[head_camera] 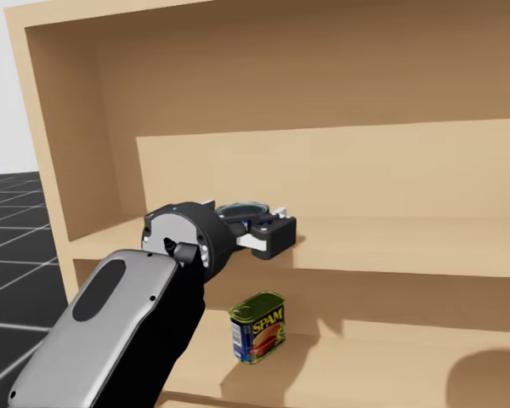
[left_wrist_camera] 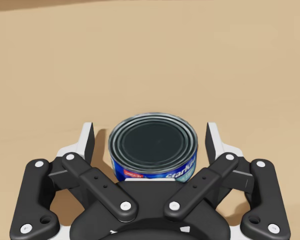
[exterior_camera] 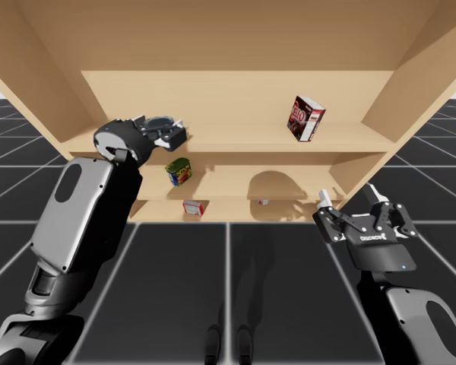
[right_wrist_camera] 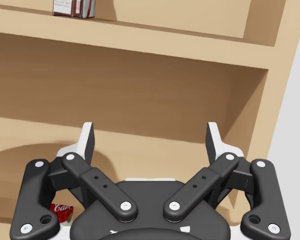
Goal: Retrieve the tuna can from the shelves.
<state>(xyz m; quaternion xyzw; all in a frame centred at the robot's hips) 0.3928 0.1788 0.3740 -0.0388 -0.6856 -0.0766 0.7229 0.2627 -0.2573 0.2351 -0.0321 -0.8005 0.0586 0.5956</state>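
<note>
The tuna can (left_wrist_camera: pixel 153 145), a low round tin with a blue label and a dark lid, stands upright on the upper shelf board (exterior_camera: pixel 235 137). It sits between the fingers of my left gripper (left_wrist_camera: pixel 150 132), which is open, with a gap on each side of the can. From above, the tuna can (exterior_camera: pixel 158 122) is partly hidden by the left gripper (exterior_camera: pixel 171 133) at the shelf's left end. My head sees the same can (head_camera: pixel 240 208) behind that gripper (head_camera: pixel 276 225). My right gripper (exterior_camera: pixel 351 199) hangs open with nothing in it, in front of the shelves' lower right part.
A green and yellow rectangular can (exterior_camera: pixel 178 171) stands on the middle shelf below my left hand. A dark red box (exterior_camera: pixel 308 118) stands on the upper shelf at the right. A small red can (exterior_camera: pixel 193 207) lies on the lowest shelf. The shelf side walls close in both ends.
</note>
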